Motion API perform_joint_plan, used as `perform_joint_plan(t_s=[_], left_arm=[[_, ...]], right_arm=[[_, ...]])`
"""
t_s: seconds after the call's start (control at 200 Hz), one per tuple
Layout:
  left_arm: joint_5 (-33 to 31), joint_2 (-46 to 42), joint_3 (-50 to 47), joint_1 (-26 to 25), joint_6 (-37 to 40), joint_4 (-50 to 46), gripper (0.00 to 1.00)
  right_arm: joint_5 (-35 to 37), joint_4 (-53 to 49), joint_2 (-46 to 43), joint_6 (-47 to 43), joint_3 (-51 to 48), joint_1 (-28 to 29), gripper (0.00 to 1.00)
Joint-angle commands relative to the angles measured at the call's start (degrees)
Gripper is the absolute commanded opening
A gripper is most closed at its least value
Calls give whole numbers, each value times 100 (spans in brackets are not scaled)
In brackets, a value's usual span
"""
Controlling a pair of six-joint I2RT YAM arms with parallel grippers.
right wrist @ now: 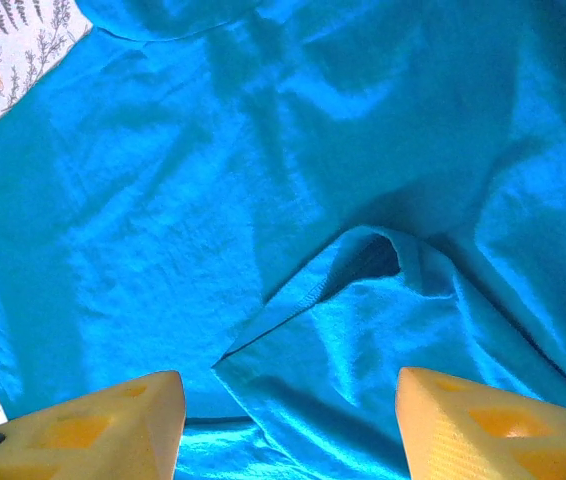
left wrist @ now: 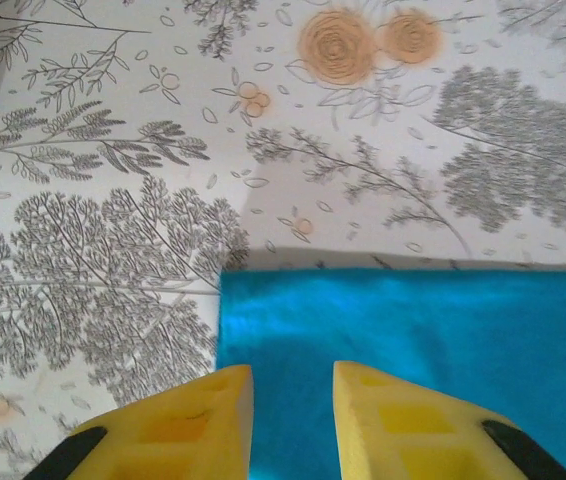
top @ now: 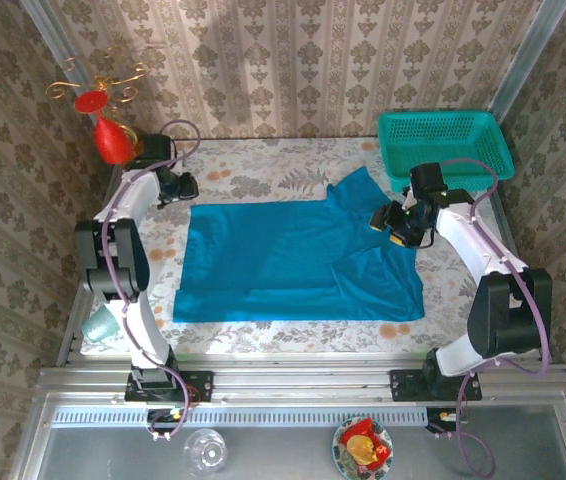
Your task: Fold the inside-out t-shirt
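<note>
Bright blue on the floral tablecloth [top: 263,160], the inside-out t-shirt [top: 293,260] lies spread mid-table, with bare cloth open at 9 and 12 o'clock and a thinner strip at 6. At its 10 o'clock corner hovers the left gripper [top: 181,188], its fingers only narrowly parted and holding nothing; the wrist view sets that gripper [left wrist: 293,375] just over the shirt's [left wrist: 413,340] straight corner edge. A brown object at that view's 10 o'clock is cut off and unidentifiable. At 2 o'clock the right gripper [top: 395,222], near the teal basket [top: 448,140], hides part of the sleeve. Its fingers [right wrist: 288,385] are spread wide above creased fabric [right wrist: 263,180], where a stitched sleeve hem gapes darkly.
</note>
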Motion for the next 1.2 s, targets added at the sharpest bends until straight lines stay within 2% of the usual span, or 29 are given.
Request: perform_joint_plan(t_s=[0.0, 0.19, 0.45, 0.76, 0.855, 0.955, 1.195], left_arm=[[-303, 429, 399, 9, 442, -417, 27], [-172, 1171, 947, 54, 572, -822, 27], [-277, 1537, 1073, 87, 625, -898, 29], [-173, 1877, 1376, 105, 625, -970, 25], [-195, 1893, 1346, 105, 625, -957, 13], [-574, 1796, 1235, 122, 581, -896, 1], [-804, 1538, 1013, 438, 340, -825, 0]], right_arm=[[154, -299, 92, -107, 238, 34, 59], [161, -228, 119, 6, 267, 34, 59], [178, -284, 176, 16, 243, 34, 59], [202, -258, 128, 60, 162, 42, 59], [244, -255, 176, 26, 187, 42, 59], [247, -257, 322, -142, 356, 42, 58], [355, 153, 1013, -1084, 1019, 69, 55]])
